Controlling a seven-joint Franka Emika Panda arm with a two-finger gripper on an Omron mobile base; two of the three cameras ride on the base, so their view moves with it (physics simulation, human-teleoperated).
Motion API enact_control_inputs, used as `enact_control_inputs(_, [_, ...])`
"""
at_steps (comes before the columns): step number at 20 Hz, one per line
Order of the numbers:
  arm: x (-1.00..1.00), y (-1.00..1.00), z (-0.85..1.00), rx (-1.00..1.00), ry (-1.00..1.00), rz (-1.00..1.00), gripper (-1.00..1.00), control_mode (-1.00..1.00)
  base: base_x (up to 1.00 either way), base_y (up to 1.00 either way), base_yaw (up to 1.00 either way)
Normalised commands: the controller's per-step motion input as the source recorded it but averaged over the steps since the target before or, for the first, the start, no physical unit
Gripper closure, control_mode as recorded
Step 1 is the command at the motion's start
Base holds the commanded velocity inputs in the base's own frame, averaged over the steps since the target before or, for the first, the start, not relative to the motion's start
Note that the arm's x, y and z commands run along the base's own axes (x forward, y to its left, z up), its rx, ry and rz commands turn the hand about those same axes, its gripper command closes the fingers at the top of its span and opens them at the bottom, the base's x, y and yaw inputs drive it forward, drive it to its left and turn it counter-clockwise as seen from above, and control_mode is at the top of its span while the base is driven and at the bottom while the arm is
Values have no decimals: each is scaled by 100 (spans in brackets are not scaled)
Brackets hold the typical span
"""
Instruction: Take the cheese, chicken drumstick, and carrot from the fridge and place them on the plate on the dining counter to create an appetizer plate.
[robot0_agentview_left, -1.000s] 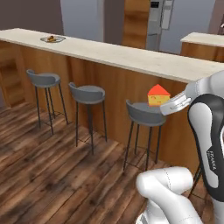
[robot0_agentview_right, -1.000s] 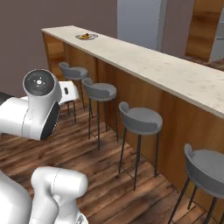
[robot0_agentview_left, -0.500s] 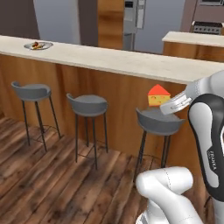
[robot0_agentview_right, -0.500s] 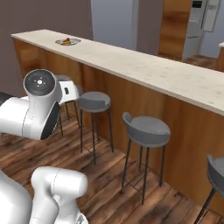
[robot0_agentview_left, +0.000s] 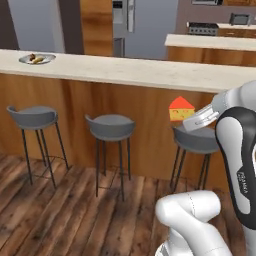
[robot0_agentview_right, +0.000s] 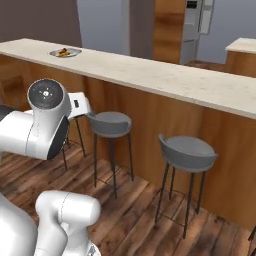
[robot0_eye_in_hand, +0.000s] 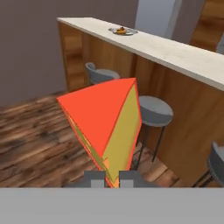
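In front of the stools: we see the orange-yellow cheese wedge with a red rind side held up in the air.
Claw: our two-finger gripper is clamped on the cheese wedge's thin bottom edge.
Plate: the round grey-white plate sits far off on the long speckled beige stone counter, with food on it.
Room to move: the counter top between is bare.
Shapes: round grey stools stand on thin dark legs, on a wood plank floor.
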Motion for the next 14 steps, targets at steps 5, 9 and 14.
enact_control_inputs(5, [0, 0, 0, 0, 0, 0, 100, 100, 0, 100, -39])
enact_control_inputs(9, [0, 0, 0, 0, 0, 0, 100, 100, 0, 100, -39])
enact_control_inputs(14, [0, 0, 0, 0, 0, 0, 100, 100, 1, 100, -40])
